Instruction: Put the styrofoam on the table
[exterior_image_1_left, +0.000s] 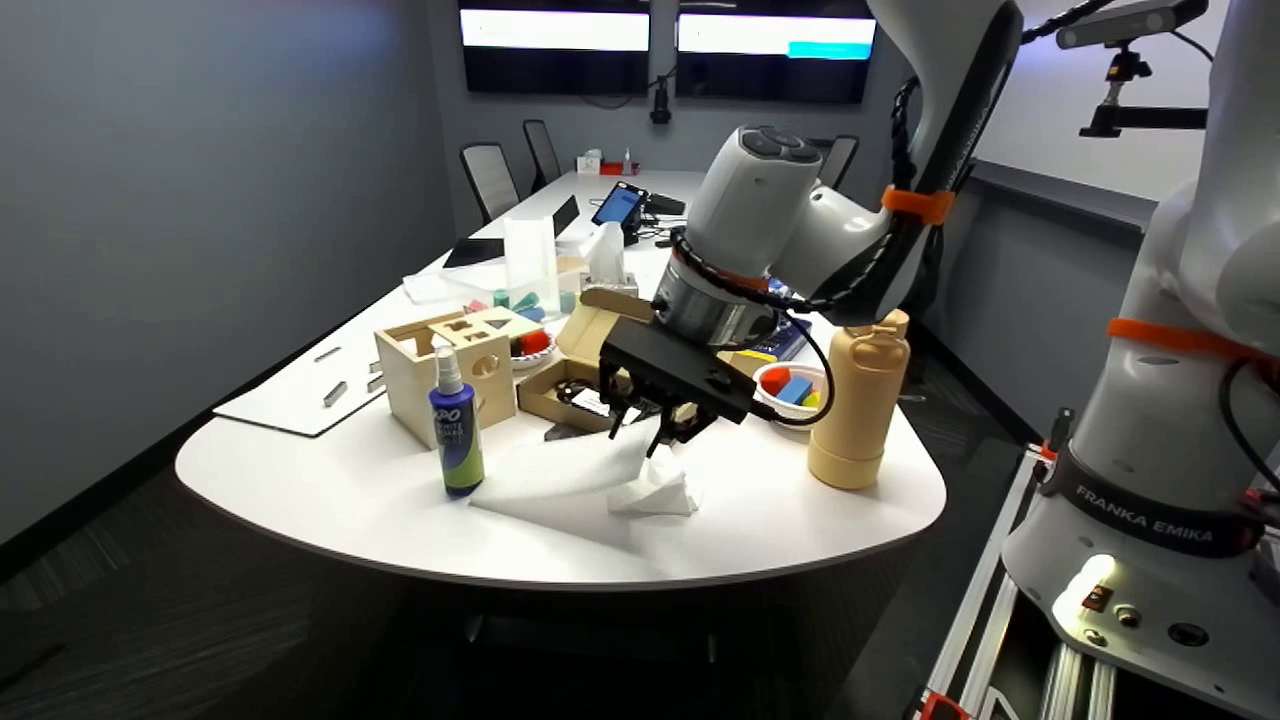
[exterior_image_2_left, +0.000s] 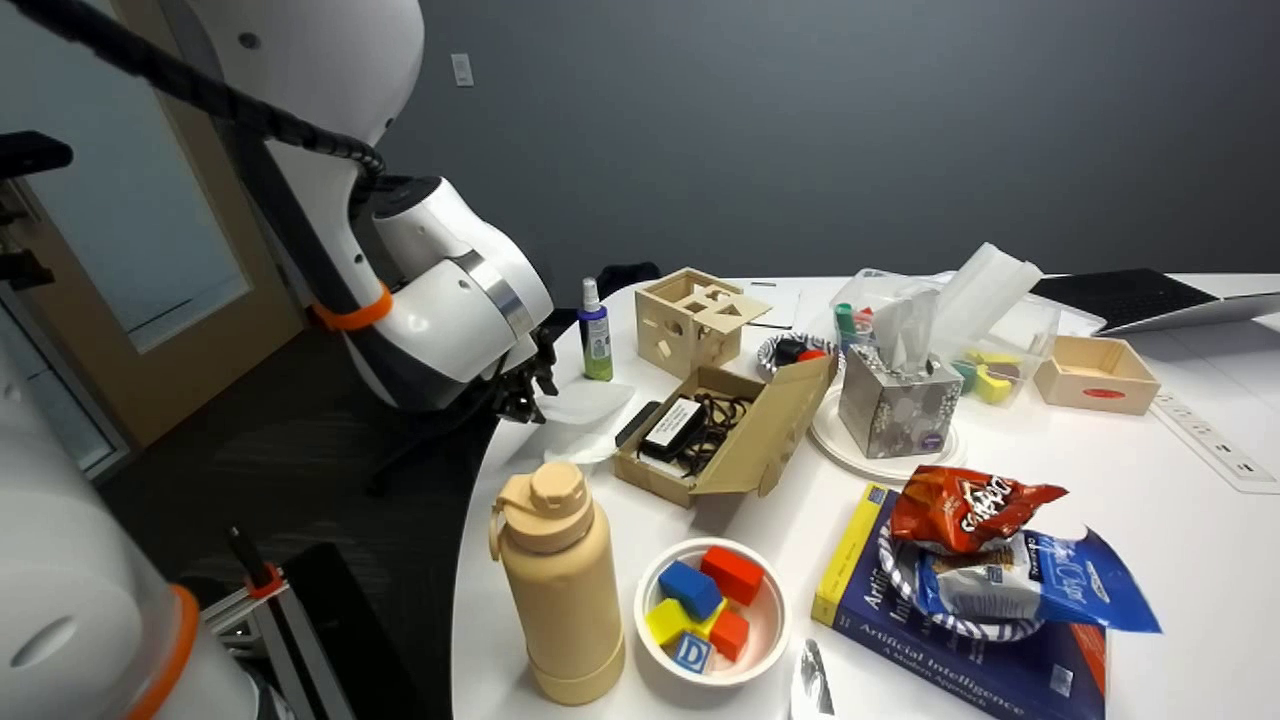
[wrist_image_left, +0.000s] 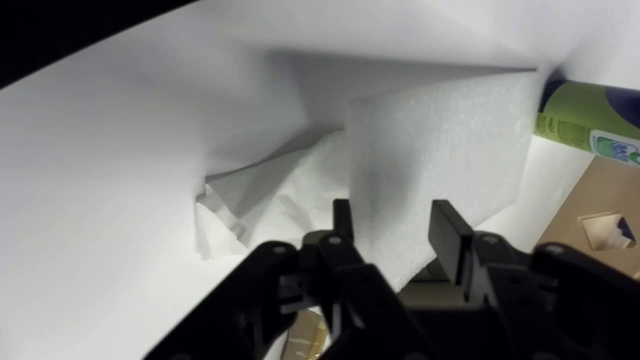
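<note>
Parted gripper (wrist_image_left: 392, 216) above the styrofoam (wrist_image_left: 450, 145) on the desk (exterior_image_1_left: 350, 500)

I have the gripper low over the styrofoam, its jaws well apart, with white foam showing through the gap in the wrist view; contact between them, I can't tell. The styrofoam tilts: corner low just beside the spray bottle (exterior_image_1_left: 457, 430), end under the gripper raised. A crumpled white piece (wrist_image_left: 280, 200) lies right by that raised end; whether they join, I can't tell. Also on the desk, in both exterior views: wooden shape box (exterior_image_1_left: 405, 395), cardboard box (exterior_image_2_left: 650, 480) with black cables (exterior_image_2_left: 722, 425), tan bottle (exterior_image_1_left: 858, 415).
</note>
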